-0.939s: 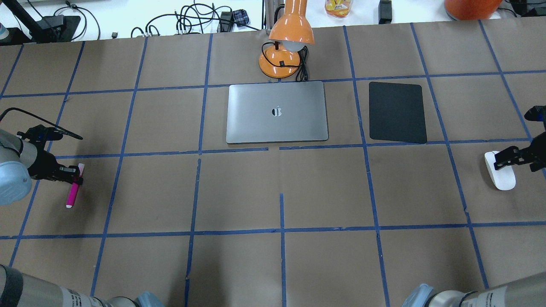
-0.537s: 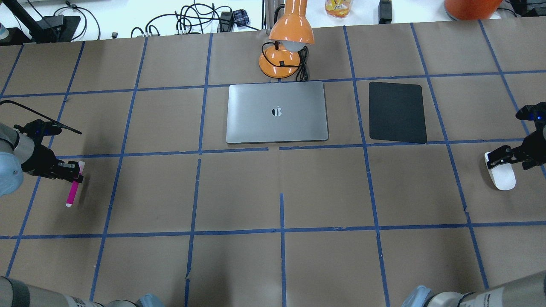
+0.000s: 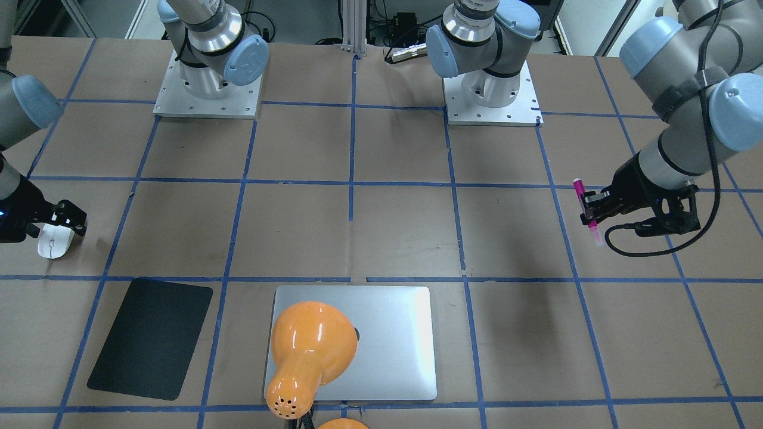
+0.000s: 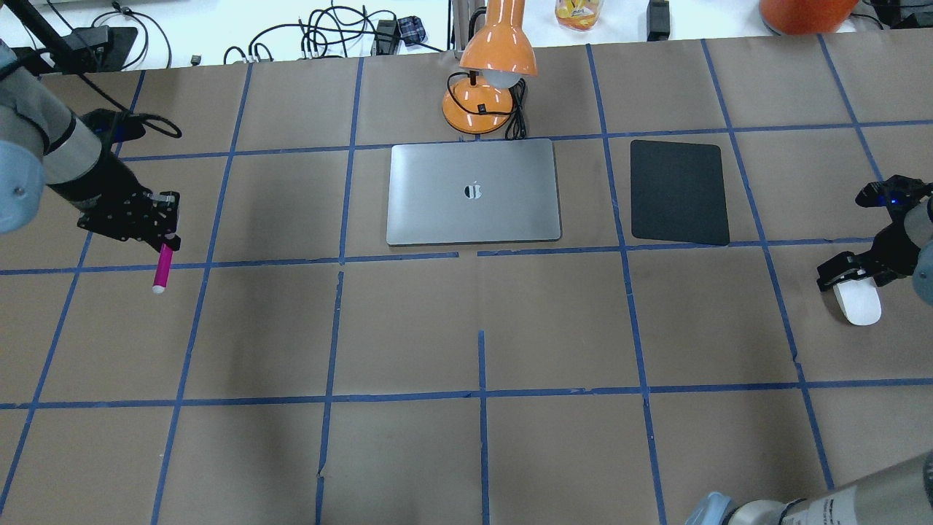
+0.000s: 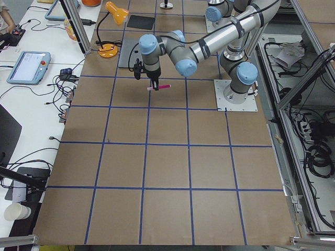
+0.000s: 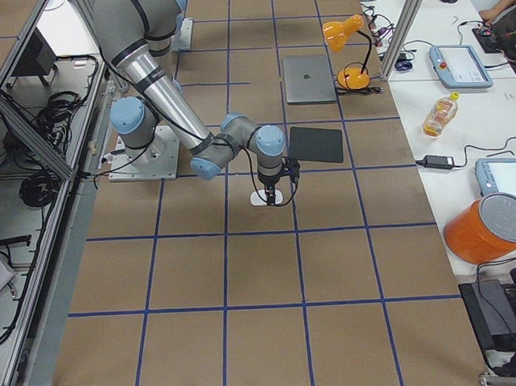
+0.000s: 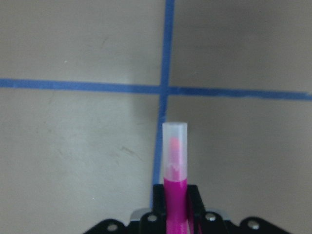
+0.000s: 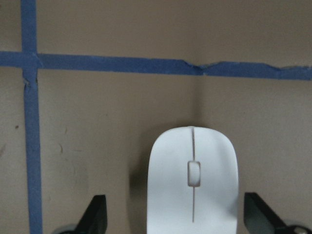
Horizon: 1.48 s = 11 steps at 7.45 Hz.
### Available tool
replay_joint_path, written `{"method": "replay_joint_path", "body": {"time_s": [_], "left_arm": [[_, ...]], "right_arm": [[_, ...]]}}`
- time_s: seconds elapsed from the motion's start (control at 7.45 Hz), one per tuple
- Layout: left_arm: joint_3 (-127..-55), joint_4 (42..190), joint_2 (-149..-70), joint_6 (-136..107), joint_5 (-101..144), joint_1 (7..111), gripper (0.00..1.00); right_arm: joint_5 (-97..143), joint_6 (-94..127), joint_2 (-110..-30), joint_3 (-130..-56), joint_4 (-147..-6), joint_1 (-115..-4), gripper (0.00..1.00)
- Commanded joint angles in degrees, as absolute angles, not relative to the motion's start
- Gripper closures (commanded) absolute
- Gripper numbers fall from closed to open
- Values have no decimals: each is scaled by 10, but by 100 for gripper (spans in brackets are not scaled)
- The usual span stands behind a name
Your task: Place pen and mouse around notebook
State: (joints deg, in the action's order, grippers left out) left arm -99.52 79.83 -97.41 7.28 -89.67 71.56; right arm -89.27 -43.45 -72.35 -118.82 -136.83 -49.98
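My left gripper [image 4: 168, 239] is shut on the magenta pen [image 4: 162, 268] and holds it above the table, well left of the silver notebook [image 4: 474, 191]. In the left wrist view the pen [image 7: 174, 170] sticks out from between the jaws, clear cap end forward. The white mouse [image 4: 860, 305] lies on the table at the far right. My right gripper [image 4: 844, 281] is open over the mouse's end. In the right wrist view the mouse [image 8: 193, 187] sits between the two fingers [image 8: 95, 217], with a gap on each side.
An orange desk lamp [image 4: 487, 80] stands just behind the notebook and hides part of it in the front-facing view. A black mat [image 4: 679, 191] lies right of the notebook. Blue tape lines cross the brown paper table [image 4: 481, 328].
My left gripper has lifted the pen and carried it away from the robot and to the right, toward the notebook. The right gripper has shifted slightly left over the mouse, which has stayed put.
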Motion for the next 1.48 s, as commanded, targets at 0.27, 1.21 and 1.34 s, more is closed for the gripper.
{"method": "replay_joint_path", "body": {"time_s": [0.27, 1.21, 1.34], "left_arm": [[-921, 835, -1010, -427, -865, 932, 100], [-1017, 628, -1168, -911, -817, 1114, 100], [-1016, 608, -1185, -953, -817, 1119, 100]], "right_arm": [[-895, -447, -716, -1191, -1370, -497, 0], [-905, -439, -704, -1187, -1368, -495, 27], [-905, -440, -705, -1187, -1368, -495, 27]]}}
